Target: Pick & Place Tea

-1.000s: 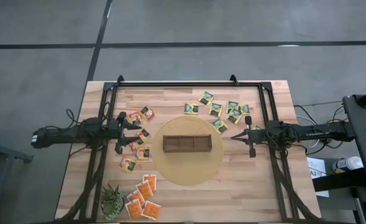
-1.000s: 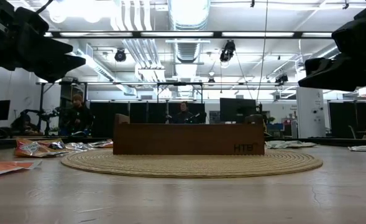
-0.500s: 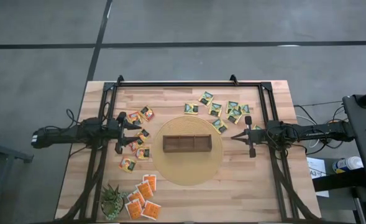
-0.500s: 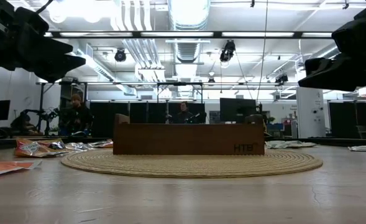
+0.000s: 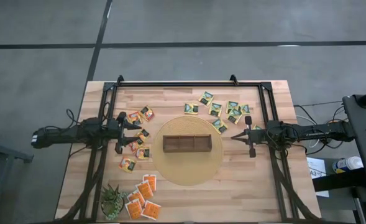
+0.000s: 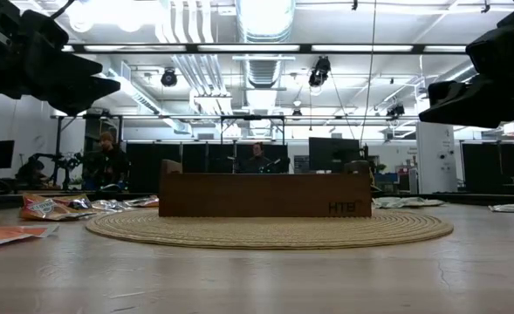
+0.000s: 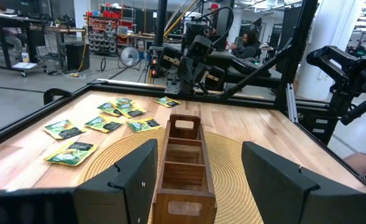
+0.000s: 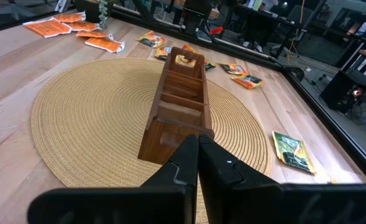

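Wooden slotted box (image 5: 188,143), woven round mat (image 5: 188,168)

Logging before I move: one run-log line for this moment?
left gripper: open, over red sachets | right gripper: shut, empty, at mat edge | wooden box: empty

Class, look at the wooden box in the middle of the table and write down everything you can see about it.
The wooden box is long, narrow and dark brown, open at the top, with dividers splitting it into compartments that look empty. Each end wall rises higher and has a cut-out handle slot. Dark lettering marks one long side near the bottom. It stands upright at the centre of a round woven mat, lengthwise between the two arms. Only the mat touches it; no tea sachet or gripper does.
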